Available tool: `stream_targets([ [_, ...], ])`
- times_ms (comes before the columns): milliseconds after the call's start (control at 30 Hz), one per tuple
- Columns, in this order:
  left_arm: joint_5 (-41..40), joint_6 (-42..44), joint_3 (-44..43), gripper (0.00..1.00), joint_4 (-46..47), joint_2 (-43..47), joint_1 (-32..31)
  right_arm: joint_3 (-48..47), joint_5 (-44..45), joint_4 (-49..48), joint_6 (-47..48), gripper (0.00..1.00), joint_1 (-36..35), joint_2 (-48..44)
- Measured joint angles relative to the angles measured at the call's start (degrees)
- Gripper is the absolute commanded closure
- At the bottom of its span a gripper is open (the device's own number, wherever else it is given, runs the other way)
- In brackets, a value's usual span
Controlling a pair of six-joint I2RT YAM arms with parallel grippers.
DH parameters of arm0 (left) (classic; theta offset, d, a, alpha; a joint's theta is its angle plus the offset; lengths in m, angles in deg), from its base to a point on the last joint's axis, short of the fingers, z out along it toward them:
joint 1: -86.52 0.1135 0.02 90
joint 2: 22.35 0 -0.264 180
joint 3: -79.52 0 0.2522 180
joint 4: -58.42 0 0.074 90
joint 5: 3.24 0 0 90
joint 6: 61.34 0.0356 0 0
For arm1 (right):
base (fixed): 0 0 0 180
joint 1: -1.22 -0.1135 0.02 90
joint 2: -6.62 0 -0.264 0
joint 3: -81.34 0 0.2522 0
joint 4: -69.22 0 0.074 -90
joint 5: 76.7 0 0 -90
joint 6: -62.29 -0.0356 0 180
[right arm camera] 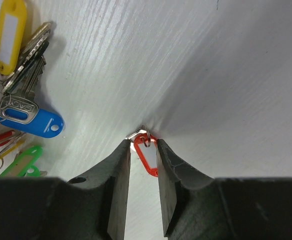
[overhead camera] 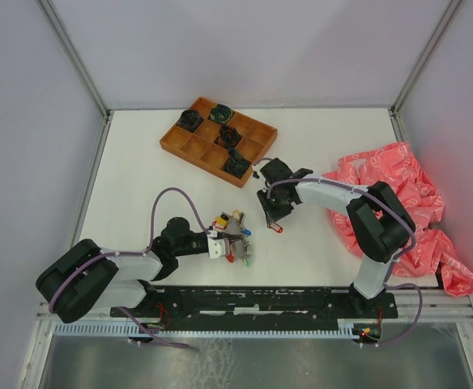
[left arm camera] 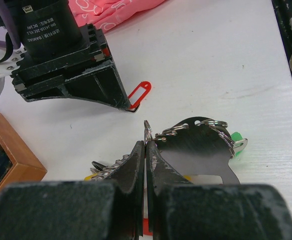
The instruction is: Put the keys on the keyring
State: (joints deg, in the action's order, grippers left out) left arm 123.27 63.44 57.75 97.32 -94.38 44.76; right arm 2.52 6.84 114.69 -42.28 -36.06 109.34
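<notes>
Our left fingers [left arm camera: 133, 167] pinch shut on the bunch of keys [right arm camera: 22, 80]. Our right fingers [right arm camera: 117, 175] stand slightly parted astride a red-tagged key [right arm camera: 145, 152].

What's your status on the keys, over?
Left gripper shut on key bunch. Right gripper open, jaws straddling red-tagged key on the table, apart from the bunch. Path between them clear; tray and pink cloth well off.

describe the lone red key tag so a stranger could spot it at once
Below the wooden tray, find the right gripper. The red key tag lies on the white table between its jaws, alone. Every other tag sits in the multicoloured bunch of keys at the left gripper.
</notes>
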Motion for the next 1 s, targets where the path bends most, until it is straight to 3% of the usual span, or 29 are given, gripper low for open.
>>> stream_targets([
  [800, 0.02, 0.0, 0.0, 0.97, -0.24, 0.0, 0.0, -2.75, 0.0, 2.43, -0.17, 0.82, 0.02, 2.6],
  [1000, 0.02, 0.0, 0.0, 0.97, -0.26, 0.0, 0.0, -3.26, -0.02, 2.89, -0.09, 0.9, 0.02, 3.15],
])
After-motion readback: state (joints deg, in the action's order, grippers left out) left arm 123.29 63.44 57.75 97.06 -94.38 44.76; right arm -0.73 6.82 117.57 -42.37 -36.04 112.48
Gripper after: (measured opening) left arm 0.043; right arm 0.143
